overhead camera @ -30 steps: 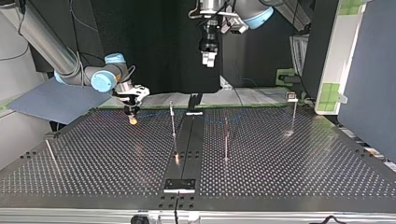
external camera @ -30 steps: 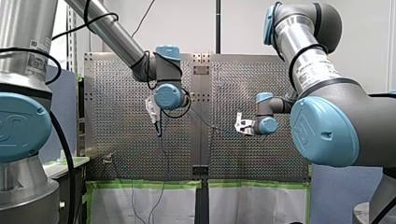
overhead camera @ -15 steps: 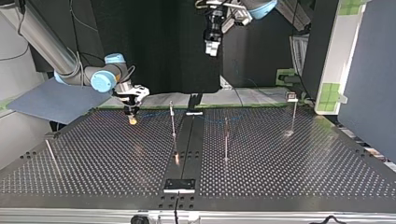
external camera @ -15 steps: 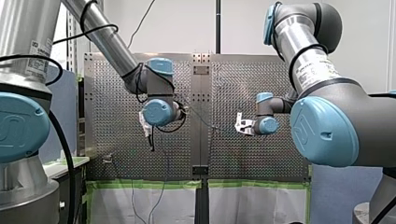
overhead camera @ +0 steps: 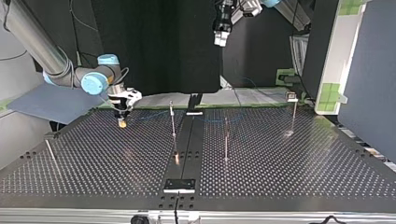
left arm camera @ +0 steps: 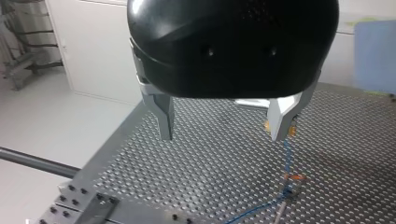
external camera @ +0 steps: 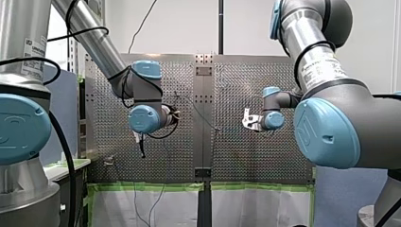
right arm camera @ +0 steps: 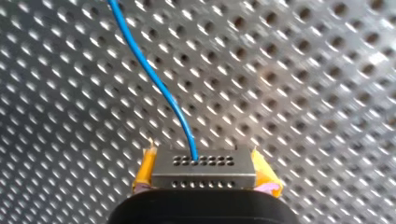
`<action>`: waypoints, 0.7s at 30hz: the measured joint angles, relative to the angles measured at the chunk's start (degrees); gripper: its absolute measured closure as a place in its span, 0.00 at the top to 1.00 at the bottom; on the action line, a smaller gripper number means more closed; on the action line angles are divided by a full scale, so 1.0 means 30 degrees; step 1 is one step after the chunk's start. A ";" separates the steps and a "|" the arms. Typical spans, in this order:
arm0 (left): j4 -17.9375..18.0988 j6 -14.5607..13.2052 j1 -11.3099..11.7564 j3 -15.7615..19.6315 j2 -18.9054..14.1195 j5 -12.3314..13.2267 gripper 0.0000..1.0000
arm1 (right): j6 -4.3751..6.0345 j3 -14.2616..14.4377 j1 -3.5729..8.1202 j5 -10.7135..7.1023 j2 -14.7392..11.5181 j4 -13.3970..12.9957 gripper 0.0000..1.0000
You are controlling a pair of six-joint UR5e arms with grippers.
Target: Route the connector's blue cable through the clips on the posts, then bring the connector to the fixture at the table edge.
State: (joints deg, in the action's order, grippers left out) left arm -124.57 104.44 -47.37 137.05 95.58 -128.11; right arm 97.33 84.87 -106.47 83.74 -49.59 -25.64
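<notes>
Scanning the top view from its left, I first meet a leaning post [overhead camera: 50,153] near the corner of the perforated desk [overhead camera: 93,168]. Next comes my right pincer [overhead camera: 122,121], low over the desk near its far edge and clenched on the connector [right arm camera: 203,169]. Its wrist view shows the grey block, with two rows of small holes, gripped between the yellow pads [right arm camera: 145,169]. The blue cable [right arm camera: 152,77] leaves one hole of the upper row.

In the top view the cable runs faintly rightward by the first upright post [overhead camera: 173,119], beside the dark centre strip [overhead camera: 187,140], and on toward the second upright post [overhead camera: 226,137]. I cannot tell whether it sits in any clip there. A dark plate [overhead camera: 179,185] lies at the strip's near end.

High up, right of centre, hangs my left pincer [overhead camera: 221,38], well apart from the desk. Its wrist view shows the metal fingers [left arm camera: 163,116] spread wide, nothing between them. Further right stands the far post [overhead camera: 293,116] with a small clip [overhead camera: 292,97] on top, then green tape [overhead camera: 330,93].

In the front view, a white label [external camera: 32,59] on my left arm's column and a sticker [external camera: 322,71] on my right arm carry print too small to read.
</notes>
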 joint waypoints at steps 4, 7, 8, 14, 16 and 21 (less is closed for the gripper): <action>-0.0110 0.0016 0.0002 0.0599 -0.0001 0.0018 1.00 | 0.0018 0.0035 0.0106 0.0653 -0.0653 0.0649 0.00; -0.0131 0.0033 0.0009 0.0921 0.0007 0.0016 1.00 | 0.0087 0.0233 0.0111 0.1085 -0.1084 0.0935 0.00; -0.0136 0.0043 0.0008 0.1029 0.0007 0.0012 1.00 | 0.0131 0.0305 0.0089 0.1214 -0.1213 0.0970 0.00; -0.0141 0.0116 0.0002 0.1188 0.0017 0.0005 1.00 | 0.0092 0.0478 0.0032 0.2166 -0.2167 0.1309 0.00; -0.0142 0.0126 0.0002 0.1202 0.0020 0.0006 1.00 | -0.0098 0.0487 0.0068 0.2518 -0.2519 0.1383 0.00; -0.0142 0.0117 0.0001 0.1214 0.0022 -0.0016 1.00 | -0.0834 0.0485 0.0115 0.3404 -0.3405 0.1740 0.00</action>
State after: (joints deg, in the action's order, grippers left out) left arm -124.99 104.79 -47.37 140.69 95.65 -128.16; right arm 94.83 86.32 -106.12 93.96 -59.81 -20.42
